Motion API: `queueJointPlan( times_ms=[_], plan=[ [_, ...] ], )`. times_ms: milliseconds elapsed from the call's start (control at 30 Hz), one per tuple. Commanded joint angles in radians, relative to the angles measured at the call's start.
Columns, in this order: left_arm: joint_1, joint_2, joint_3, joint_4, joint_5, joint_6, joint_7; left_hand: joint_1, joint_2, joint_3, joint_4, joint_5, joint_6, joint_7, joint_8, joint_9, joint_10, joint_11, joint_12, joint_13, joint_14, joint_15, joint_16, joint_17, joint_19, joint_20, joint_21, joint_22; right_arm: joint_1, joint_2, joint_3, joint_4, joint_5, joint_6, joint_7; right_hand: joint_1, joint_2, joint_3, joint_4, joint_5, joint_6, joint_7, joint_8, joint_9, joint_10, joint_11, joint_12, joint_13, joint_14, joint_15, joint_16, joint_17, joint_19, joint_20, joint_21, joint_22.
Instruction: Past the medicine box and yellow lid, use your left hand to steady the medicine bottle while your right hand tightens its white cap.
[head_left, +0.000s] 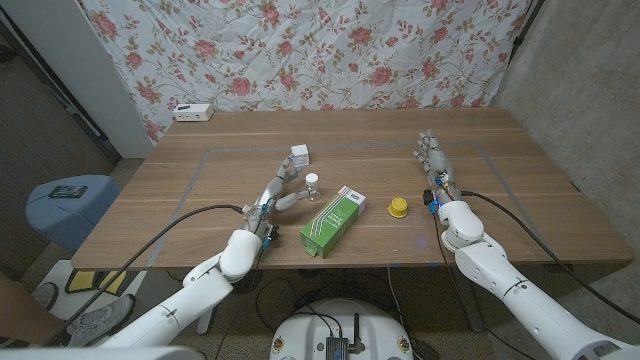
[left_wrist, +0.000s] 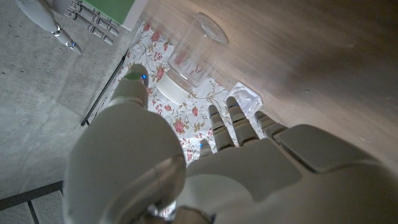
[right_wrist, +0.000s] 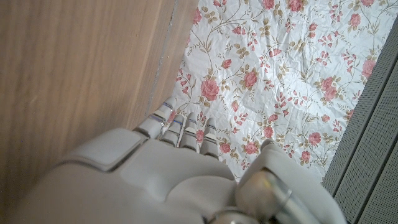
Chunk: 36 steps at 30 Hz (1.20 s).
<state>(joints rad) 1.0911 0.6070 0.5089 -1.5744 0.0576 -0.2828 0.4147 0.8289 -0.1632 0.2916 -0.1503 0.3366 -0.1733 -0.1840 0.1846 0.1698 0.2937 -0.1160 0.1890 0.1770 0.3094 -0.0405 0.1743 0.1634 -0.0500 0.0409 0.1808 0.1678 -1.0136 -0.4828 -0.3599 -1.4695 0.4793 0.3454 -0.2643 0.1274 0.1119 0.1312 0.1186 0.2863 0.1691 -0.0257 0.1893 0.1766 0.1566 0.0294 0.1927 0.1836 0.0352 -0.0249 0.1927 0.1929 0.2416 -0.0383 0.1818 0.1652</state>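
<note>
The small clear medicine bottle (head_left: 313, 187) with a white cap stands upright at the table's middle, beyond the green-and-white medicine box (head_left: 332, 220) and the yellow lid (head_left: 397, 207). My left hand (head_left: 278, 190) is just left of the bottle with its fingers spread, holding nothing and a small gap away from it. In the left wrist view the bottle (left_wrist: 196, 53) stands ahead of my left hand (left_wrist: 249, 162), apart from the fingertips. My right hand (head_left: 433, 165) stands further right with its fingers extended and nothing in it. In the right wrist view, my right hand (right_wrist: 174, 168) is over bare wood.
A small white box (head_left: 300, 154) sits just behind the bottle. A white device (head_left: 193, 112) lies at the table's far left corner. Tape lines mark a rectangle on the wooden table (head_left: 520, 190). A floral curtain (head_left: 330, 50) hangs behind.
</note>
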Motion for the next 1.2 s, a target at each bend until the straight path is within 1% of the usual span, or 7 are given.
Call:
queueJointPlan(
  times_ms=[33, 267, 367, 467, 633, 833, 1200],
  plan=[
    [-0.017, -0.011, 0.014, 0.025, -0.003, 0.003, -0.002, 0.010, 0.006, -0.006, -0.001, 0.006, -0.051, 0.007, 0.008, 0.004, 0.013, -0.004, 0.007, 0.001, 0.014, -0.074, 0.009, 0.001, 0.009, 0.003, 0.008, 0.000, 0.022, 0.002, -0.006, 0.032, 0.018, -0.009, 0.028, -0.006, 0.000, 0.010, 0.000, 0.003, 0.000, 0.023, -0.004, 0.003, -0.002, 0.011, 0.000, 0.003, 0.002, -0.014, 0.005, 0.004, 0.011, -0.051, 0.008, 0.001],
    [-0.031, -0.022, 0.025, 0.039, 0.006, 0.001, 0.006, 0.014, 0.010, -0.013, 0.001, 0.009, -0.038, 0.012, 0.011, 0.004, 0.027, -0.008, 0.010, 0.000, 0.025, -0.081, 0.011, 0.001, 0.023, -0.005, 0.011, 0.000, 0.028, 0.008, -0.005, 0.054, 0.023, 0.007, 0.035, -0.007, -0.001, 0.010, 0.000, 0.003, 0.000, 0.023, -0.003, 0.002, -0.001, 0.014, 0.000, 0.003, 0.003, -0.013, 0.006, 0.004, 0.012, -0.052, 0.008, 0.001],
    [-0.037, -0.022, 0.030, 0.043, 0.010, -0.002, 0.004, 0.020, 0.013, -0.017, 0.001, 0.011, -0.029, 0.013, 0.012, 0.004, 0.042, -0.011, 0.012, 0.000, 0.038, -0.090, 0.013, 0.001, 0.031, -0.023, 0.011, 0.000, 0.029, 0.008, -0.004, 0.059, 0.025, 0.012, 0.038, -0.007, -0.001, 0.010, 0.000, 0.003, 0.001, 0.023, -0.003, 0.002, -0.001, 0.012, 0.000, 0.003, 0.002, -0.013, 0.005, 0.004, 0.012, -0.051, 0.008, 0.001],
    [-0.038, -0.022, 0.033, 0.041, 0.015, 0.004, 0.006, 0.026, 0.015, -0.020, 0.002, 0.013, -0.019, 0.014, 0.013, 0.004, 0.052, -0.016, 0.013, 0.000, 0.045, -0.096, 0.013, 0.000, 0.038, -0.033, 0.011, -0.001, 0.029, 0.011, -0.002, 0.064, 0.026, 0.022, 0.038, -0.008, -0.001, 0.010, 0.000, 0.003, 0.001, 0.022, -0.003, 0.002, 0.000, 0.011, 0.001, 0.003, 0.003, -0.013, 0.005, 0.004, 0.012, -0.052, 0.008, 0.001],
    [-0.038, -0.025, 0.036, 0.041, 0.011, 0.012, 0.006, 0.033, 0.017, -0.024, 0.001, 0.016, -0.009, 0.016, 0.014, 0.004, 0.064, -0.022, 0.014, 0.000, 0.055, -0.100, 0.013, 0.000, 0.048, -0.037, 0.012, -0.001, 0.029, 0.016, 0.000, 0.073, 0.026, 0.037, 0.038, -0.008, -0.002, 0.010, 0.000, 0.003, 0.002, 0.014, -0.003, 0.002, 0.000, 0.010, 0.001, 0.003, 0.003, -0.013, 0.005, 0.004, 0.012, -0.052, 0.007, 0.001],
    [-0.037, -0.025, 0.040, 0.045, 0.012, 0.018, 0.010, 0.039, 0.018, -0.028, 0.001, 0.018, -0.004, 0.016, 0.014, 0.004, 0.068, -0.021, 0.012, -0.001, 0.061, -0.100, 0.012, 0.000, 0.053, -0.045, 0.011, -0.001, 0.030, 0.018, 0.000, 0.077, 0.027, 0.043, 0.040, -0.009, -0.002, 0.010, 0.000, 0.003, 0.003, 0.008, -0.002, 0.001, 0.001, 0.007, 0.001, 0.002, 0.004, -0.011, 0.006, 0.005, 0.012, -0.050, 0.007, 0.001],
    [-0.040, -0.022, 0.046, 0.056, 0.023, 0.015, 0.020, 0.051, 0.020, -0.037, 0.002, 0.021, 0.014, 0.020, 0.015, 0.004, 0.092, -0.030, 0.014, -0.001, 0.079, -0.113, 0.012, 0.000, 0.073, -0.054, 0.013, -0.001, 0.026, 0.015, 0.000, 0.073, 0.026, 0.040, 0.038, -0.010, -0.002, 0.010, 0.000, 0.003, 0.003, 0.005, -0.003, 0.001, 0.002, 0.009, 0.001, 0.002, 0.006, -0.008, 0.006, 0.005, 0.014, -0.049, 0.007, 0.001]
  ],
)
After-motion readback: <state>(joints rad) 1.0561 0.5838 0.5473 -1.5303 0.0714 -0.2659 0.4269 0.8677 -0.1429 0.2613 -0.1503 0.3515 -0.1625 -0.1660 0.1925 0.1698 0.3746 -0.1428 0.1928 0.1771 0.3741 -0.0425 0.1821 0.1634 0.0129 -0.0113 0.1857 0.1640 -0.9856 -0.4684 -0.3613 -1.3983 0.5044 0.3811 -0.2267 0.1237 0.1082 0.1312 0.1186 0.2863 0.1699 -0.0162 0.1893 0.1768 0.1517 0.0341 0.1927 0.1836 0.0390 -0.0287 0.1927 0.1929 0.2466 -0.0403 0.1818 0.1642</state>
